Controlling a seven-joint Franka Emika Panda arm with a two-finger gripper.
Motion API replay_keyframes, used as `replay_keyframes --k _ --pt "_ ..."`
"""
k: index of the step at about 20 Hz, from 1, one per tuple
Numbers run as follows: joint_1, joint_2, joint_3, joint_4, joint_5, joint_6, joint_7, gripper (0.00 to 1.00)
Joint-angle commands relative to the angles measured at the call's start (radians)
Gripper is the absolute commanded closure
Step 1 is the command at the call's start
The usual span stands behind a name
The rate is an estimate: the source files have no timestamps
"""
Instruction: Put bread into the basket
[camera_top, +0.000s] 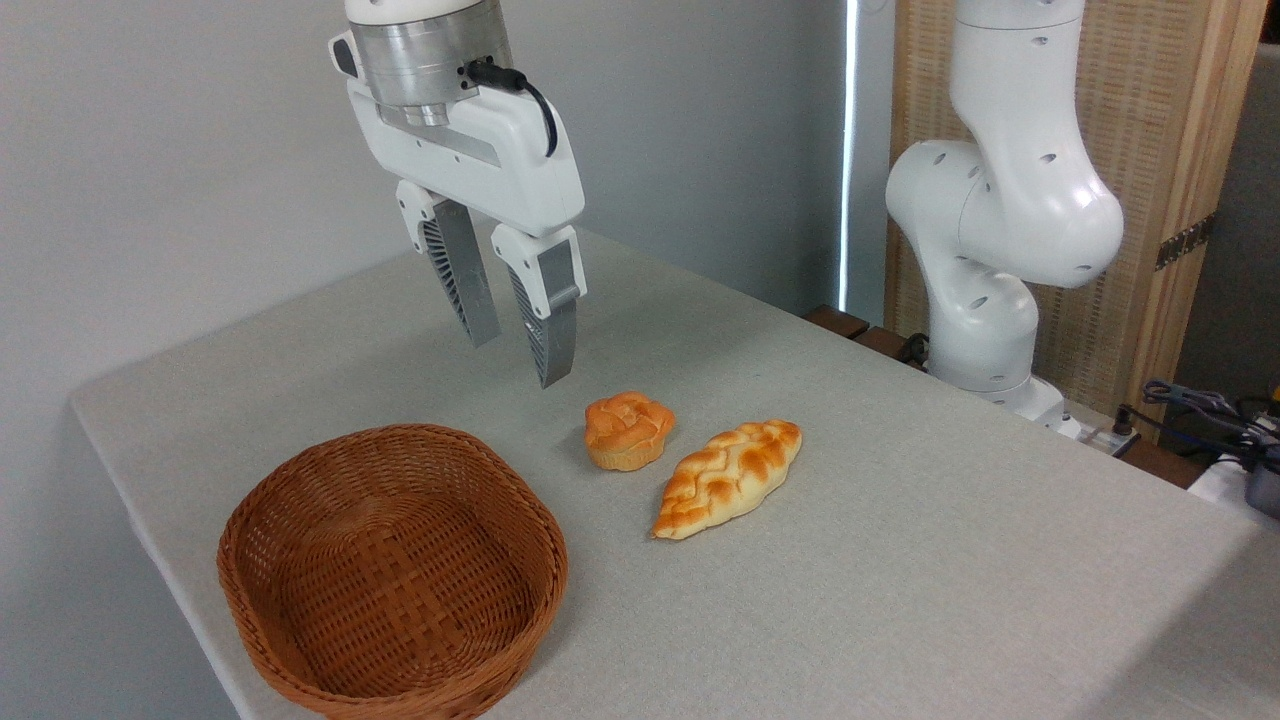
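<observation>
Above the worktop (900, 560), left of the golden braided bread (727, 478), the gripper (520, 360) hangs with jaws apart, well clear of the round orange bun (628, 429) beside it.

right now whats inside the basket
Nothing: the basket shows only its bare woven floor. The near wall hides a thin strip of it. The bread lies on the table.
</observation>
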Motion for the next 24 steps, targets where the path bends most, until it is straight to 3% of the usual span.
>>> replay_keyframes --k 1,6,13,17,20,24 --pt "-0.002 -0.016 0.018 -0.002 -0.012 -0.026 0.017 0.0" --pt "-0.004 -0.078 0.021 -0.086 -0.012 0.009 0.037 0.0" --pt "-0.005 -0.338 0.04 -0.439 -0.003 0.127 0.091 0.0" --pt "-0.007 -0.352 0.049 -0.523 -0.001 0.155 0.092 0.0" --pt "-0.011 -0.351 0.05 -0.669 0.004 0.369 0.092 0.0" --pt "-0.011 -0.349 0.075 -0.772 0.077 0.456 0.117 0.0"
